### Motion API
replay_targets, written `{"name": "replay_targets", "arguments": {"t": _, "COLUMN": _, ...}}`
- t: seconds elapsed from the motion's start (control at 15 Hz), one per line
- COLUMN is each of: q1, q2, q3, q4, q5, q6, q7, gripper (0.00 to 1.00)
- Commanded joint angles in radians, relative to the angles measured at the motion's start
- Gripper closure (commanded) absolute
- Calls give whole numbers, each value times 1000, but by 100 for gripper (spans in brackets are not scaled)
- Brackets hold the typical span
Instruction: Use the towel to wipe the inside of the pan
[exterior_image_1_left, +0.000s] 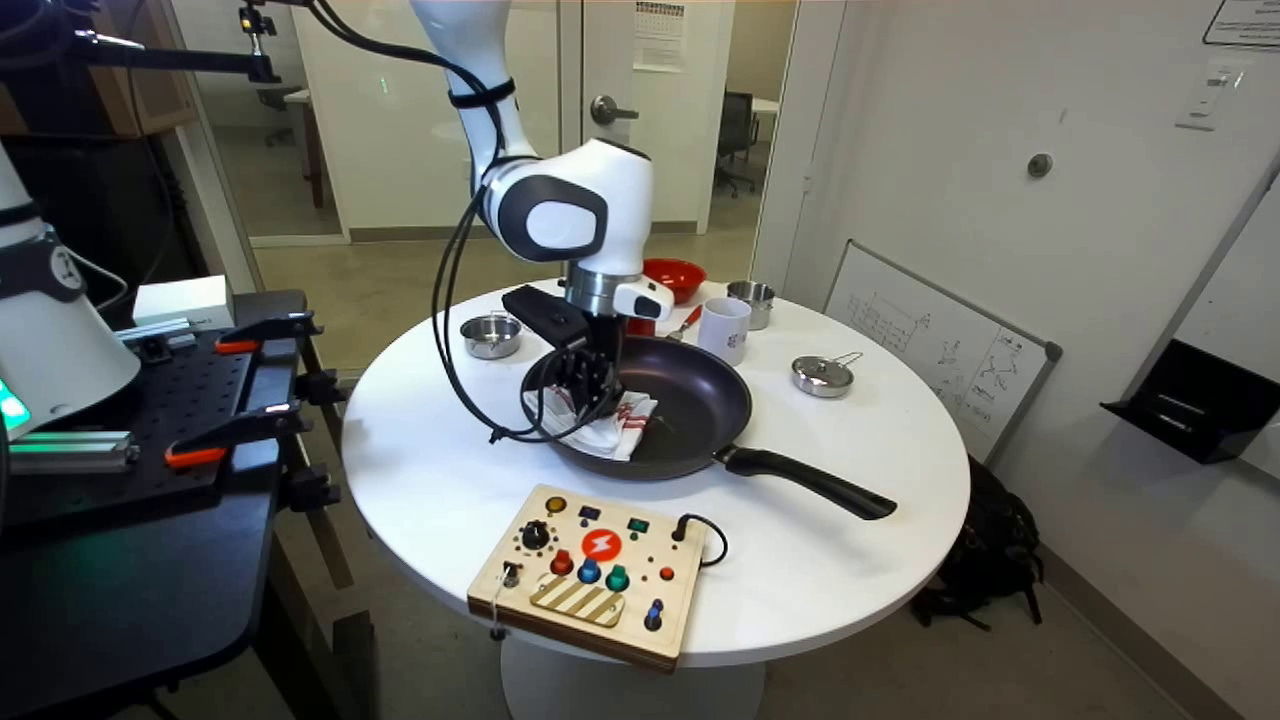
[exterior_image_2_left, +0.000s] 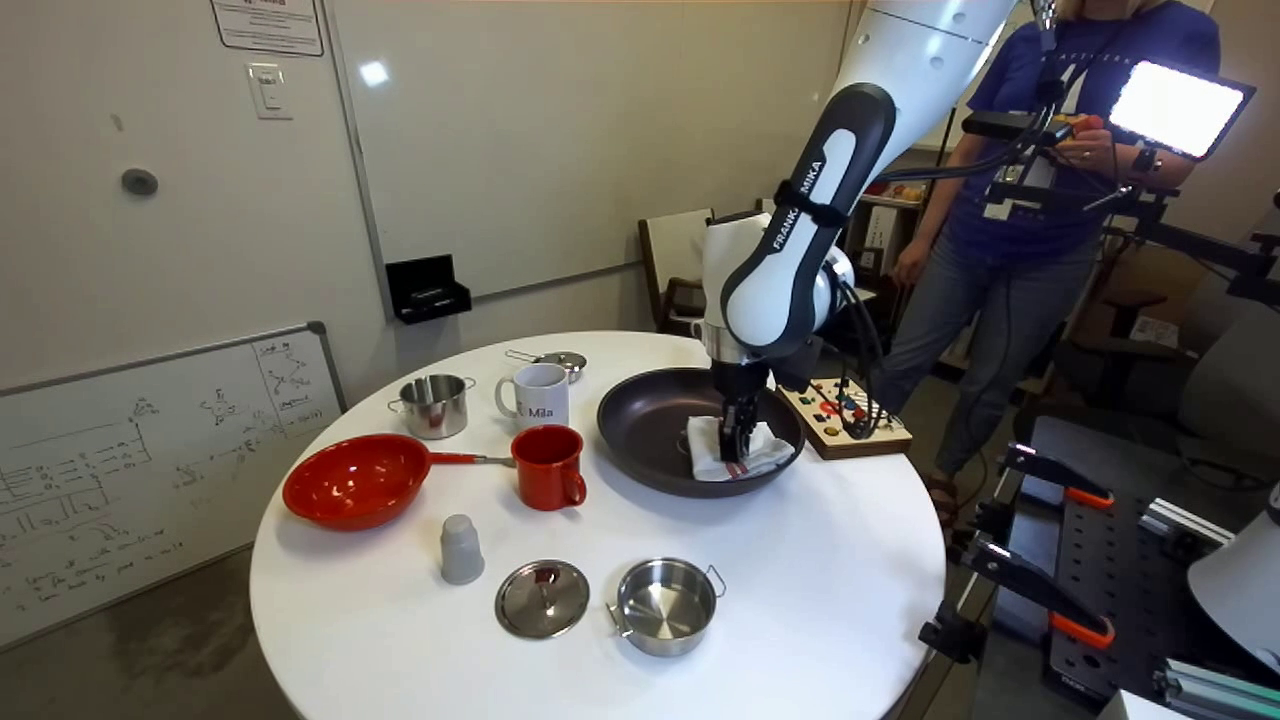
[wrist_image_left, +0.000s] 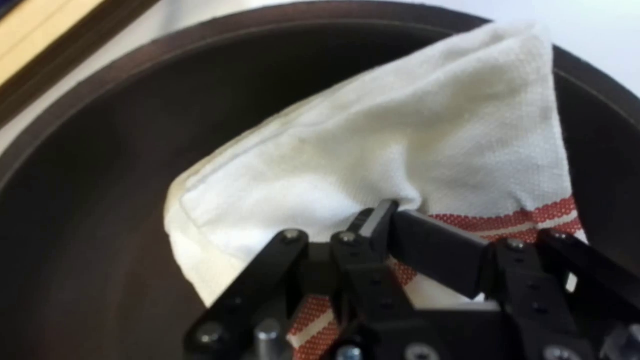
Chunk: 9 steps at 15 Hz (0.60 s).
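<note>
Towel (wrist_image_left: 350, 165) directly beneath the gripper (wrist_image_left: 393, 206), lying inside the pan (exterior_image_1_left: 700, 400), toward its left, near side in an exterior view. Gripper points down, fingertips (wrist_image_left: 432, 245) brought together, a pinch of cloth nipped between them; small pucker at the tips. Cloth white, woven, folded in layers, red stripes running beneath the fingers. Pan round, dark, smooth, brownish sheen inside; handle (exterior_image_1_left: 810, 482) long, black, reaching right and near.

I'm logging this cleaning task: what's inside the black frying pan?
In the pan lies a white towel with red stripes, pinched in the gripper. Dark pan surface shows beside it; whatever is beneath the towel is covered.
</note>
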<state>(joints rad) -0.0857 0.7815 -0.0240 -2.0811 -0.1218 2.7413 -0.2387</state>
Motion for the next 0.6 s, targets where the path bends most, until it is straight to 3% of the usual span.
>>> {"name": "replay_targets", "arguments": {"t": 0.0, "q1": -22, "q2": 24, "q3": 13, "q4": 33, "q5": -8, "q6": -5, "q7": -16, "gripper": 95}}
{"name": "replay_targets", "arguments": {"t": 0.53, "q1": -7, "q2": 13, "q3": 24, "q4": 61, "q5": -12, "q6": -2, "q7": -11, "gripper": 95}}
